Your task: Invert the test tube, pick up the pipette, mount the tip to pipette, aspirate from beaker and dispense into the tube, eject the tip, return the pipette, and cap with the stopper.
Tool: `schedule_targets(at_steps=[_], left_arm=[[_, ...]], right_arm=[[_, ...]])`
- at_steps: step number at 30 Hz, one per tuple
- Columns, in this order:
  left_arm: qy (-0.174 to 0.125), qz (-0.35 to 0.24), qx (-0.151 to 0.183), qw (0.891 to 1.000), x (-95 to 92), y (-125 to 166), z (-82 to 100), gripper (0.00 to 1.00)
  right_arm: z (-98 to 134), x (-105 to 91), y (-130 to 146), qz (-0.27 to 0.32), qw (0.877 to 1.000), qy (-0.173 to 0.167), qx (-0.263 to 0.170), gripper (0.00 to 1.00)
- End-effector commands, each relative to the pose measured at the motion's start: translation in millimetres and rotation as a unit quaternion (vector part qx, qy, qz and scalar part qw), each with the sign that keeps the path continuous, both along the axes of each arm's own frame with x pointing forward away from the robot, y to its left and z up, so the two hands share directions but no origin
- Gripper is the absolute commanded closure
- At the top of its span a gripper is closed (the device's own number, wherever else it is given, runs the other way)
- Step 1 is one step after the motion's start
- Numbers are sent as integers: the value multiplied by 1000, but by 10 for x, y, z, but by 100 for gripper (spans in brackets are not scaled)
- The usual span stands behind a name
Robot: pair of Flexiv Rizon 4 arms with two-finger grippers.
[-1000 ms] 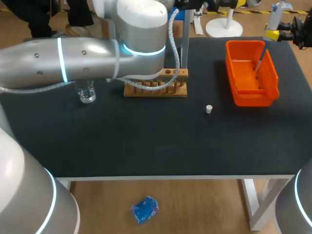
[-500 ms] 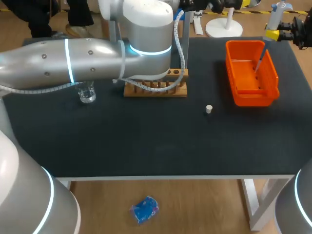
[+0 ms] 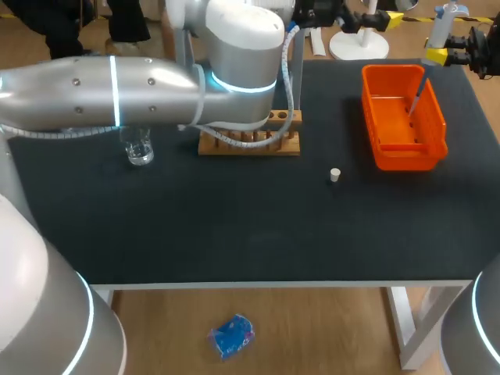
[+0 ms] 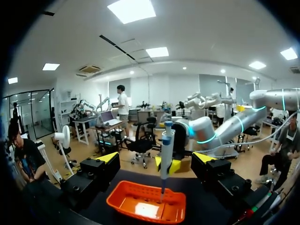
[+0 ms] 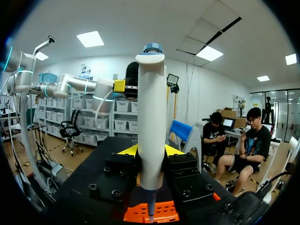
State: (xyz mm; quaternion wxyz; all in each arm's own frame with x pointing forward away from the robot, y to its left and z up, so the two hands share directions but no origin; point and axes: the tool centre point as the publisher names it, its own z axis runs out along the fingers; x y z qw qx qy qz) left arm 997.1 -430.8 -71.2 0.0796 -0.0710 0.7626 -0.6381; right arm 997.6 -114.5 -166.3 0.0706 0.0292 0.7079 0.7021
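Orange bin (image 3: 403,159) sits at the far right of the tabletop (image 3: 234,226), and my right hand (image 5: 151,151) hangs over it, closed on the pipette (image 5: 151,108), both yellow-tipped fingers pressing the white body from two sides, narrow end pointing down into the bin. I'd say this is the eject-the-tip step. I cannot tell whether a tip is on the end or already lying in the bin, too small to see. Pickup of the pipette is clearly done, and the aspirate and dispense steps are probably done too, though nothing here proves that. I cannot make out the test tube because my left arm covers the back of the wooden rack (image 3: 250,143). The beaker (image 3: 139,148) stands near the rack's left end, apart from it. The stopper (image 3: 334,174) lies loose on the tabletop between rack and bin, touching neither, so capping is not done. Returning the pipette is also left. My left hand (image 4: 155,158) is up at the far edge, wide open and holding nothing, facing the pipette and bin. Versus a second ago, my left arm has swung further right and its hand has come more into the head view. The right hand, pipette, stopper, beaker and rack have not shifted.
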Motion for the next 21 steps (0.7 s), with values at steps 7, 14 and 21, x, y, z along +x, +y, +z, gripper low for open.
schedule_targets(at_steps=[7, 14, 21], left_arm=[[18, -7, 63, 998, 134, -164, -120, 0], [17, -5, 66, 998, 167, -250, -200, 0], [10, -9, 51, 999, 194, -330, -133, 0]], right_arm=[[-1, 11, -12, 2, 1000, 0, 0, 100], [-1, 11, -12, 2, 1000, 0, 0, 100], [-1, 11, -12, 2, 1000, 0, 0, 100]])
